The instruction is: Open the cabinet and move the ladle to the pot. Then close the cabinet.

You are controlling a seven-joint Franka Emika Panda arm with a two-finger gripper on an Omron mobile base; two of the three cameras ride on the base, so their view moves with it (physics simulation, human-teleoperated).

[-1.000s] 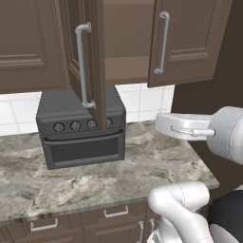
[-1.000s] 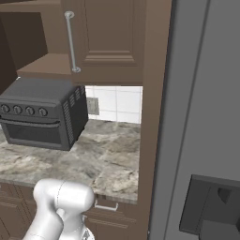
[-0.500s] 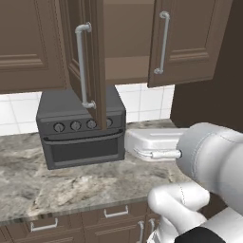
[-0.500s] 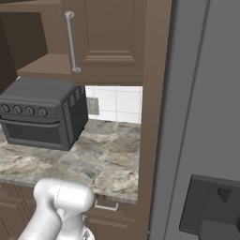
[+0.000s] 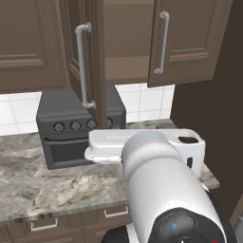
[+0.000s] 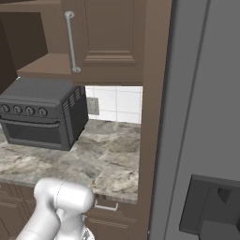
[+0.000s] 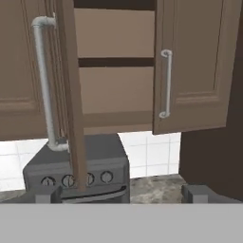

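Note:
The cabinet (image 7: 118, 95) hangs above the counter. Its left door (image 7: 71, 95) stands swung out edge-on toward me, its silver handle (image 7: 43, 80) on the left face. The right door (image 7: 194, 66) is ajar, handle (image 7: 165, 83) upright. Between them I see a bare brown shelf (image 7: 116, 62) and the back wall. The same open door (image 5: 97, 61) and ajar door (image 5: 190, 40) show in the left base view, the ajar door (image 6: 110, 33) in the right base view. My gripper (image 7: 123, 195) is open, fingertips (image 7: 47, 194) wide apart, level with the cabinet's underside and some way before it. The ladle and the pot are out of view.
A dark toaster oven (image 5: 71, 130) sits on the marble counter (image 5: 42, 185) right under the open door. A tall brown panel (image 6: 154, 117) and a grey appliance (image 6: 206, 117) close off the right. Drawers with small pulls (image 5: 42, 224) run below the counter.
My arm has swung leftward, now bulking large in the left base view, with the hand shifted left in front of the toaster oven. The doors have not moved.

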